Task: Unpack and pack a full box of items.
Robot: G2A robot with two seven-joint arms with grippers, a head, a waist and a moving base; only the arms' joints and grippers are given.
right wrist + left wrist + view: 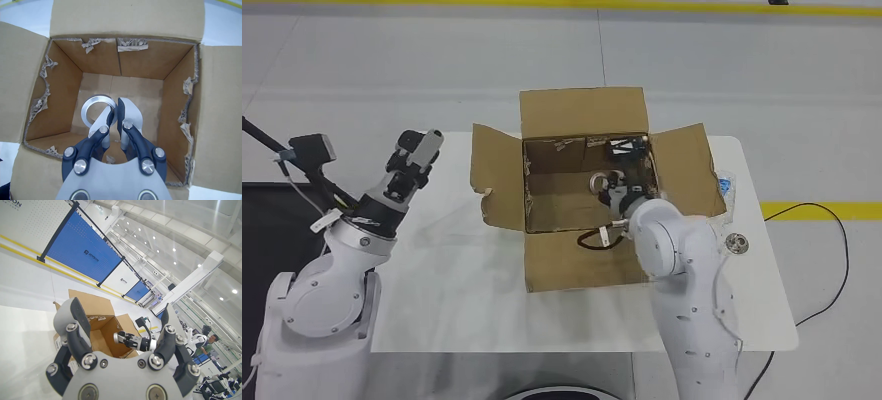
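1. A big bright hall with a pale floor and yellow lines lies around the white table (442,300), which gives the arms a flat, open surface for laying things out.
2. The cardboard box (562,265) sits mid-table with all four flaps folded outwards. I judge they are spread so that an arm can go straight down inside without catching an edge. Its floor (121,83) looks bare.
3. The right gripper (114,113) is over the box's opening, clenched on the metal ring. One finger is through the ring's hole and the other is outside it, so the rim is pinched between them, a sensible hold on a thin, smooth hoop.
4. The left gripper (122,317) hangs above the table's left side, well apart from the box, with its fingers spread and nothing between them. It is likely parked clear of the other arm's path.
5. The metal ring (84,113) is tilted in that pinch, about level with the box's opening. I cannot tell whether it is coming out or going in.
6. A small round metal part (735,241) and a pale packet (725,185) lie on the table just right of the box, probably set out as unpacked items.
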